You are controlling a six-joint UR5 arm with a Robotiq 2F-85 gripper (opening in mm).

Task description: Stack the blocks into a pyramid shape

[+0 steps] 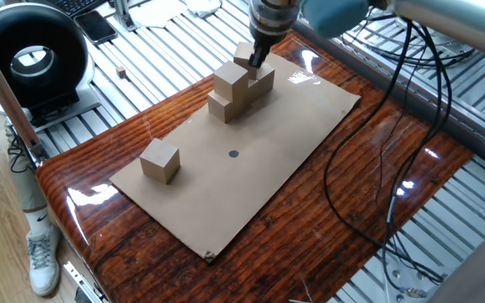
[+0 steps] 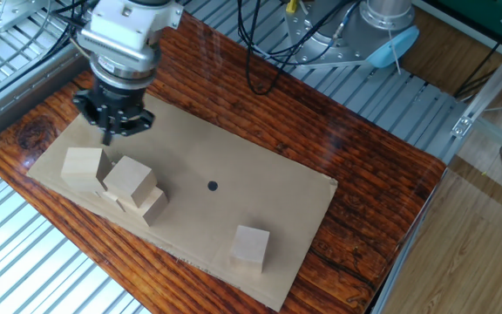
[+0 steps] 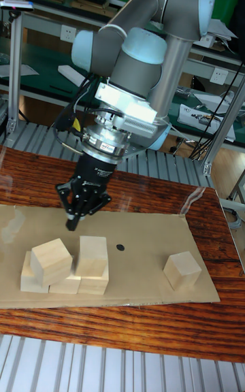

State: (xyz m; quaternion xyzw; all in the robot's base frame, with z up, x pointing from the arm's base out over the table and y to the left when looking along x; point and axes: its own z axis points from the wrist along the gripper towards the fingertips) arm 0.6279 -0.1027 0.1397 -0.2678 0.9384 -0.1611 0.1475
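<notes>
A lone block (image 3: 182, 270) sits flat on the cardboard sheet (image 2: 260, 174), well apart from the pile (image 3: 64, 264). The pile's row runs along the sheet's long edge, two blocks on top. Above it hangs the gripper (image 3: 76, 216), empty, fingers near together.

UR5 arm (image 3: 146, 38): grey tubes, light-blue joint caps | wrist: white-silver flange | gripper (image 3: 81, 203): black fingers | black cables

Bright even indoor light, white glare patches on the glossy wooden table (image 1: 369, 177), soft faint shadows, sharp focus
</notes>
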